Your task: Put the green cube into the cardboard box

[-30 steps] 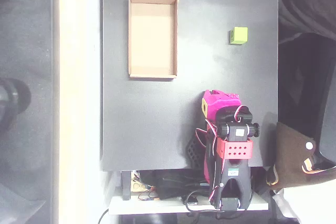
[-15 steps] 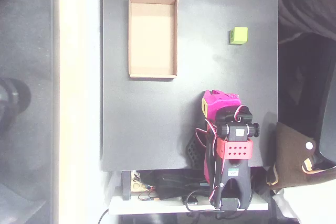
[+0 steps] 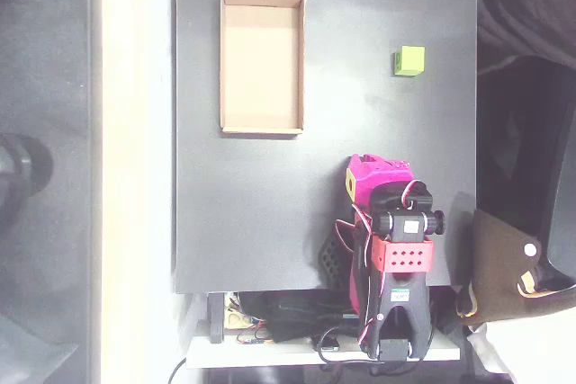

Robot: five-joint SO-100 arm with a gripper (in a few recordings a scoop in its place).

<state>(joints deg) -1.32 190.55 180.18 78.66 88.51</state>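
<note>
While the green cube sits alone at the upper right of the black desk, well apart from the cardboard box at upper left, the folded arm's hand should reach up, centred squarely over it; I cannot tell whether it is open.

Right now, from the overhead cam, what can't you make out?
- Tool of the magenta arm: folded under its own wrist and motors in the overhead view, so open or shut cannot be told.
- Small lime-green cube: the top and one side face show; its other sides face away from the camera.
- Shallow tan cardboard box: outer walls are not visible from above.
- Brown object beside the black table: too unclear to identify.
</note>
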